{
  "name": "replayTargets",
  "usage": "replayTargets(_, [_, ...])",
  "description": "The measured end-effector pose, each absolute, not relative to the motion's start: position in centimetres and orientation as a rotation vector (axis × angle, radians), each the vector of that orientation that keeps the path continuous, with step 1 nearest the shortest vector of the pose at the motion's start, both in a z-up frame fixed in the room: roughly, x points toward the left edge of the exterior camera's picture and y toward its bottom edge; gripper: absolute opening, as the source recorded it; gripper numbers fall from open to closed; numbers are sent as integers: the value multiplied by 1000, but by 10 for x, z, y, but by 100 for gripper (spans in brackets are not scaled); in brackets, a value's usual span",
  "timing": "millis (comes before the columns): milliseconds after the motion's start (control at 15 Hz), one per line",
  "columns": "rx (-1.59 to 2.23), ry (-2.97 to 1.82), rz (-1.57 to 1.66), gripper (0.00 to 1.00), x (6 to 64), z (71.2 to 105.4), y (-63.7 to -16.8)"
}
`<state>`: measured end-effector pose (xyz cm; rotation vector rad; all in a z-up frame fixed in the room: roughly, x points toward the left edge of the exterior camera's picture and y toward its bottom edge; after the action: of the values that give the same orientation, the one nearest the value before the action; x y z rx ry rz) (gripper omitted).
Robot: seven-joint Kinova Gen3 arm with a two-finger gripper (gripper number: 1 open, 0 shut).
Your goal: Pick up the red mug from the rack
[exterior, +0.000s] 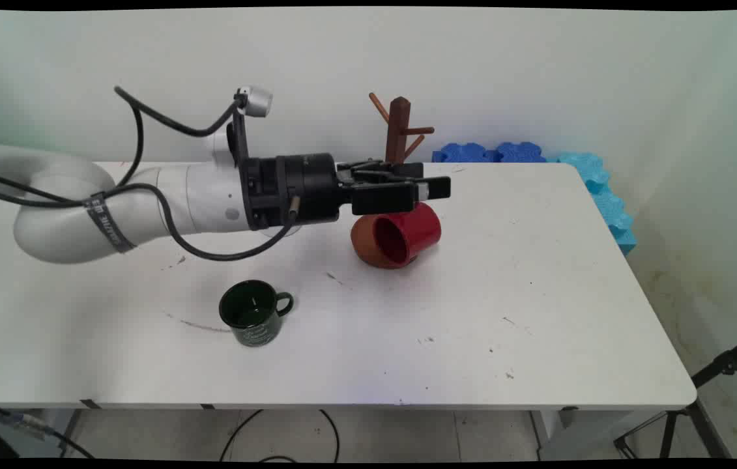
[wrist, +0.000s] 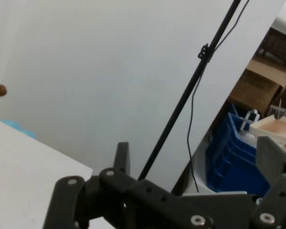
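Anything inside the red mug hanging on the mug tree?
The red mug hangs tipped with its mouth facing the camera; the visible interior looks empty. The gripper hangs right above it, covering its upper edge. The deepest part stays in shadow.

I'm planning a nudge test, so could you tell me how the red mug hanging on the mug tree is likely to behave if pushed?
The red mug hangs on the wooden mug tree, so a sideways push would probably swing it. Its handle isn't visible, so I can't say whether that would check the swing. It looks glazed and rigid, likely slippery and chip-prone. The tool hovers just above it.
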<state>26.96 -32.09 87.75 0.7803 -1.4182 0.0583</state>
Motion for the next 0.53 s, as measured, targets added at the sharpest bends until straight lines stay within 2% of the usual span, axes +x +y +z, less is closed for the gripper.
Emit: replayTargets(533, [854, -1470, 130, 100, 265, 844, -326])
